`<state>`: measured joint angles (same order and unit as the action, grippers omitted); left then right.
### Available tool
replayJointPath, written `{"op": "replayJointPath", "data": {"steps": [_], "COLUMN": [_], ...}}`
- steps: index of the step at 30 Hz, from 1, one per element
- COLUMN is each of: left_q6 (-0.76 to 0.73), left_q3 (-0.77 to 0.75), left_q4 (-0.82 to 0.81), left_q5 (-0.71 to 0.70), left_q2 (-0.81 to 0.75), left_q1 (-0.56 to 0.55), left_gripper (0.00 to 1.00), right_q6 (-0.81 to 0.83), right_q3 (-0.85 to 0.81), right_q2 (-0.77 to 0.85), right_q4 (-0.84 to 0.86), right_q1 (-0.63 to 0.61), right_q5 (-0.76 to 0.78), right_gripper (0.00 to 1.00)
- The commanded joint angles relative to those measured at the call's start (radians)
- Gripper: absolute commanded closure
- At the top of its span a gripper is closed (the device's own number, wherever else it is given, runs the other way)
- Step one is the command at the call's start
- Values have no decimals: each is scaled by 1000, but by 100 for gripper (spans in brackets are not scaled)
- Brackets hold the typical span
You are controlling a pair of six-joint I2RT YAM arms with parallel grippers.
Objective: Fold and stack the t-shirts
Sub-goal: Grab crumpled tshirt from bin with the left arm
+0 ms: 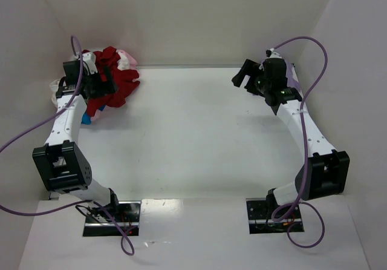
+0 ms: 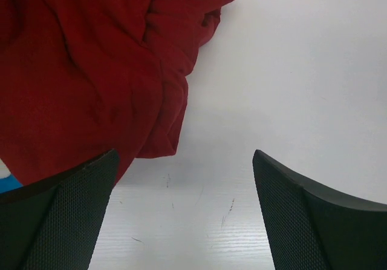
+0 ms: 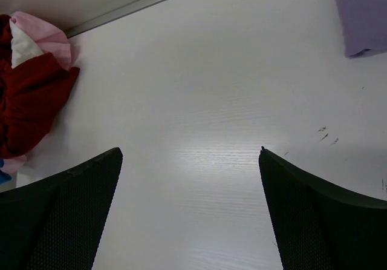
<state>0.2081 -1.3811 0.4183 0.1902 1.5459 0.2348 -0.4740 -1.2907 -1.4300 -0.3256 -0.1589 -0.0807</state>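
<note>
The crumpled dark red t-shirt (image 2: 91, 58) is heaped just ahead-left of the left claw (image 2: 184, 158), whose jaws are spread wide and empty. A pink t-shirt (image 3: 45, 37) is seen beyond it. The right claw (image 3: 190, 152) is likewise held open above the counter (image 3: 199, 88), with a lavender t-shirt (image 3: 363, 16) lying ahead-right.

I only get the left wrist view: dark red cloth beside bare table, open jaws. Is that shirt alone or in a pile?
Observer: Not alone. The top view shows the dark red t-shirt crumpled against a pink t-shirt at the far left corner of the table.
Operator: Where is the other arm?
Observer: The right gripper hangs over bare table on the far right, jaws open, holding nothing.
Operator: Any shirt on that side?
Observer: The right wrist view shows lavender cloth at its upper right edge, apart from those two.
</note>
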Motion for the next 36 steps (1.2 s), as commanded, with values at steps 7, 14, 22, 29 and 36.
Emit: {"op": "replayJointPath", "data": {"steps": [7,14,22,29,36], "left_q6": [-49,-59,-92,-125,-104], "left_q3": [-16,-36,17,11,-76], "left_q4": [-75,-65,-101,-112,-70], "left_q5": [-201,-311,-441,-408,-448], "left_q2": [28,56,-30,18,186], "left_q1": [1,1,1,1,1], "left_gripper": [1,1,1,1,1], "right_q6": [3,3,34,34,25], "right_q3": [-35,-12,-21,22,24], "right_q2": [6,-3,40,69,57], "right_q4": [31,46,-13,16,28], "right_q1": [7,7,7,7,7], "right_q5": [-13,-22,110,55,36], "right_gripper": [1,1,1,1,1]}}
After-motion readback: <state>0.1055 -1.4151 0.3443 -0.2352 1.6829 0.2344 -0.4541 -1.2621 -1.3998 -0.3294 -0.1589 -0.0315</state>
